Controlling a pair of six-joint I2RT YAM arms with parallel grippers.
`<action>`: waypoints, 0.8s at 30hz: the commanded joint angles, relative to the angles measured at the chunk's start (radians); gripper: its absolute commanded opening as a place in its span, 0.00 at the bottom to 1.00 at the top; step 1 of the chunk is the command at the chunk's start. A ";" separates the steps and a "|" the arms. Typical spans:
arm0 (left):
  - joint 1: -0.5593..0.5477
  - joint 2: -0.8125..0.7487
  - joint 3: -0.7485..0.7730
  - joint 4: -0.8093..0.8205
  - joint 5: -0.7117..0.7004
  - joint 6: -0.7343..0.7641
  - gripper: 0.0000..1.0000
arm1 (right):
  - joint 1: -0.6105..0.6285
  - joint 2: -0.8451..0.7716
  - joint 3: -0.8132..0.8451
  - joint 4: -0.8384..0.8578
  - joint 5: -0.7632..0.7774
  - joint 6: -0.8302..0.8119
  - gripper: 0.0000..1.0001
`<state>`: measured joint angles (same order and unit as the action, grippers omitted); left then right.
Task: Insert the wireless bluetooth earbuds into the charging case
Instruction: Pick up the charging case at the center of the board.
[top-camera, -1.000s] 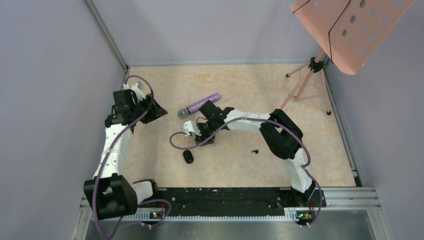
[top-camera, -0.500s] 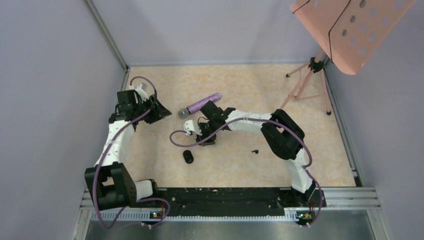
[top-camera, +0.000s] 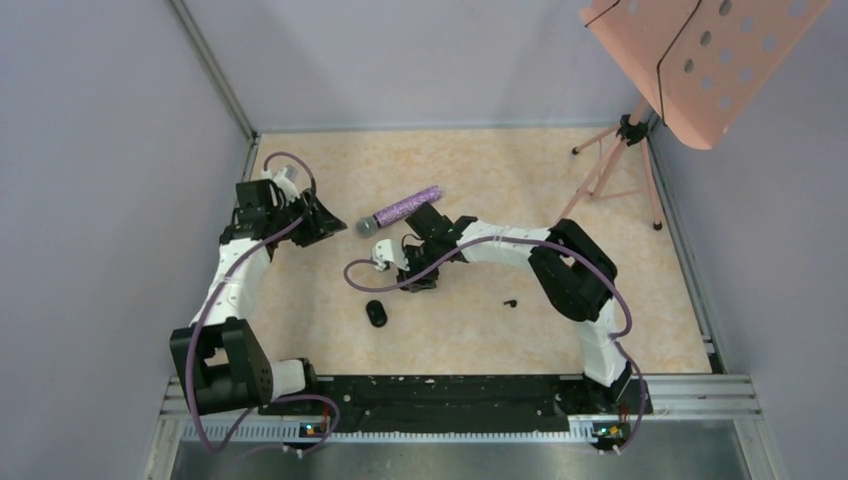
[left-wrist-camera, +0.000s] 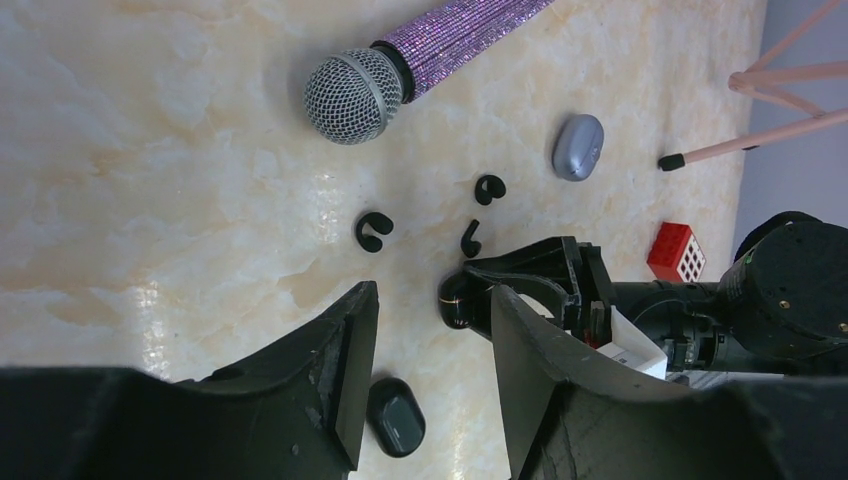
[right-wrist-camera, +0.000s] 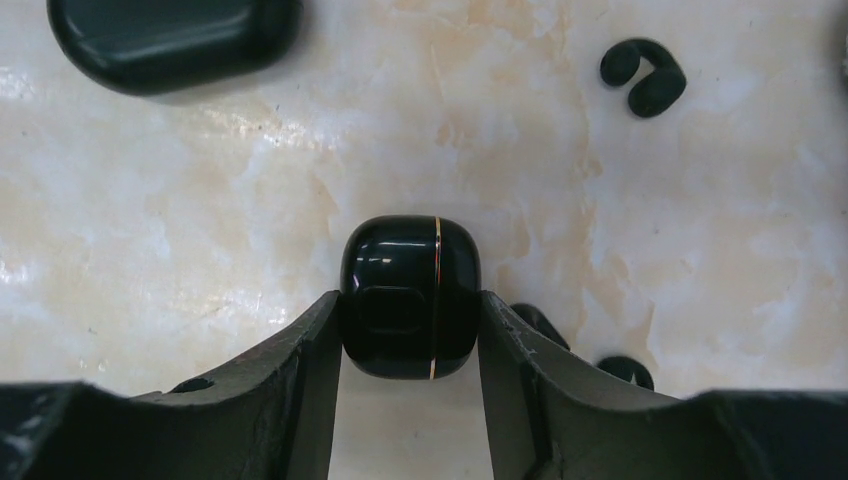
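My right pincer (right-wrist-camera: 410, 302) clamps the glossy black case (right-wrist-camera: 410, 260), one black earbud (right-wrist-camera: 643, 77) lying ahead to its right, while my left pincer (left-wrist-camera: 432, 292) hangs parted, empty.

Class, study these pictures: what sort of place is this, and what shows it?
Probably a robot test booth, staged with music props. The left arm and right arm are bolted at the edge of a walled-in table; a glittery microphone and a pink music stand sit on it.
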<state>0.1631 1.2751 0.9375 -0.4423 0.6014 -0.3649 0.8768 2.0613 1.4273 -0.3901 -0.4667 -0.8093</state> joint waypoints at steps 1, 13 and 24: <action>-0.006 0.033 -0.014 0.073 0.087 -0.009 0.51 | -0.018 -0.103 -0.048 0.017 0.035 0.020 0.32; -0.194 0.063 0.072 0.507 0.450 -0.031 0.52 | -0.063 -0.506 -0.064 0.148 0.233 -0.055 0.30; -0.390 0.120 0.163 0.863 0.508 -0.206 0.53 | -0.062 -0.720 -0.165 0.279 0.352 -0.160 0.32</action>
<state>-0.1936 1.3575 1.0672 0.1993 1.0439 -0.4759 0.8139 1.3666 1.3033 -0.1581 -0.1661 -0.9203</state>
